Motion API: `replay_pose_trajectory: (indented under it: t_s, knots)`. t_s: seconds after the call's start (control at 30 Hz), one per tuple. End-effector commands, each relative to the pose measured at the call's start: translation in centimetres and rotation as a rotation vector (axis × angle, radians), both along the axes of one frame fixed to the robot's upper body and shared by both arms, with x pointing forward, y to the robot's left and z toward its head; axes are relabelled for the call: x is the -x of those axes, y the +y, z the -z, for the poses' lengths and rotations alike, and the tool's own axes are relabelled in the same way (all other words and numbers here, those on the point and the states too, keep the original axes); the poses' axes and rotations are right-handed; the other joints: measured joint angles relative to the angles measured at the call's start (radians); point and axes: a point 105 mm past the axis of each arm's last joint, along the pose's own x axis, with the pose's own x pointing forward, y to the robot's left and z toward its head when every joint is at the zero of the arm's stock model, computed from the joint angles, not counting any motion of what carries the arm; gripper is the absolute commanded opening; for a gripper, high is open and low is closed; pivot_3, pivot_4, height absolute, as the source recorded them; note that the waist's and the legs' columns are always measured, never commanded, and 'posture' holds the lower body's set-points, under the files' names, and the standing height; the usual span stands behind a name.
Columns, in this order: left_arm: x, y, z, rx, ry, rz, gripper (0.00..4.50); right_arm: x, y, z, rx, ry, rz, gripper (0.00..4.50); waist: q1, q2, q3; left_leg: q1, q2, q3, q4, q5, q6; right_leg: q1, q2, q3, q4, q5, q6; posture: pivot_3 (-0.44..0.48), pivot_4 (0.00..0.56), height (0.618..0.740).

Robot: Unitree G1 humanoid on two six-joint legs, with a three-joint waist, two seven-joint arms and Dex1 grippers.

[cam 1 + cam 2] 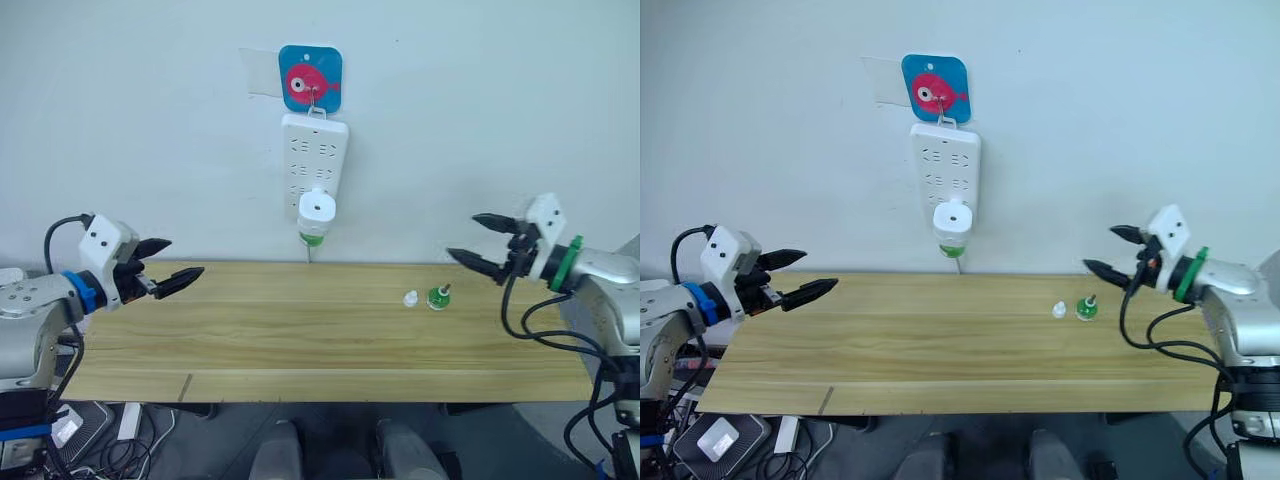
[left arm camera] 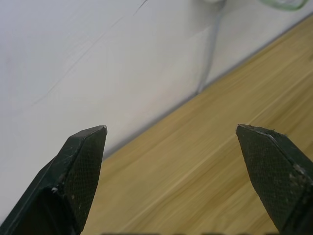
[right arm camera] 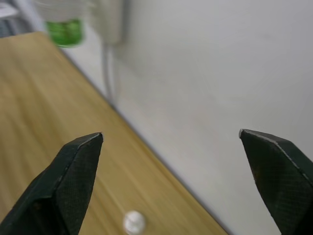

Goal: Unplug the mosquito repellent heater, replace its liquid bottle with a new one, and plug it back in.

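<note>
Wooden planks of the counter run closest to the head camera, pale and grained, with the wall rising straight behind.

One long white power strip hangs on that wall from a blue square hook plate with a pink fish, and everything else is easiest placed from it. Plugged into the strip's lowest socket is the mosquito repellent heater, a small rounded white body with a dark round hole in its face. A squat translucent green bottle sits screwed in beneath the heater, hanging just above the counter's back edge (a thin cord drops from the strip beside it).

Down on the counter, to the right of the strip, stands a second green bottle with a thin dark wick poking from its neck and no cap on. Just beside it, on the side nearer the strip, lies one small white cap, apart from the bottle. So two green bottles, one cap, one heater.

Well to the left of the strip, the left gripper hovers over the counter's end, jaws spread and empty. Well to the right, beyond the wick bottle, the right gripper hangs in the air, jaws likewise spread wide, holding nothing.
</note>
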Motion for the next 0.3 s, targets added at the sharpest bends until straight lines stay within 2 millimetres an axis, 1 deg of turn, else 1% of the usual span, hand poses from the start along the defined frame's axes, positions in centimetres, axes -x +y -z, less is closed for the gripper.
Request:
replay_pose_trajectory:
  t_s: [0.03, 0.13, 0.2, 0.3]
  knots:
    - [-0.4, 1.1, -1.7, -0.047, -0.074, -0.028, 4.50, -0.3, -1.9, -0.4, -0.006, -0.036, 0.090, 4.48, 0.000, 0.000, 0.000, 0.000, 0.000, 0.000, 0.000, 0.000, 0.000, 0.000, 0.000, 0.000, 0.000, 0.000, 0.000, 0.019, 0.111, 0.740]
    - [-0.4, 1.4, -1.6, -0.036, -0.078, -0.033, 4.50, -0.7, -3.4, 0.3, -0.012, -0.030, 0.180, 4.48, 0.000, 0.000, 0.000, 0.000, 0.000, 0.000, 0.000, 0.000, 0.000, 0.000, 0.000, 0.000, 0.000, 0.000, 0.000, 0.018, 0.113, 0.740]
    - [-0.4, 1.3, -1.6, -0.042, -0.079, -0.029, 4.50, -0.8, -3.5, 0.3, -0.039, -0.032, 0.208, 4.48, 0.000, 0.000, 0.000, 0.000, 0.000, 0.001, 0.000, 0.000, 0.000, 0.000, 0.000, 0.000, 0.001, 0.000, 0.000, 0.017, 0.115, 0.740]
    - [-0.4, 1.1, -1.5, -0.040, -0.074, -0.018, 4.50, -1.1, -3.4, 0.2, -0.034, -0.049, 0.222, 4.48, -0.002, 0.000, 0.000, 0.000, 0.000, 0.001, 0.000, 0.000, 0.000, 0.000, 0.000, 0.000, 0.001, 0.000, 0.000, 0.016, 0.115, 0.740]
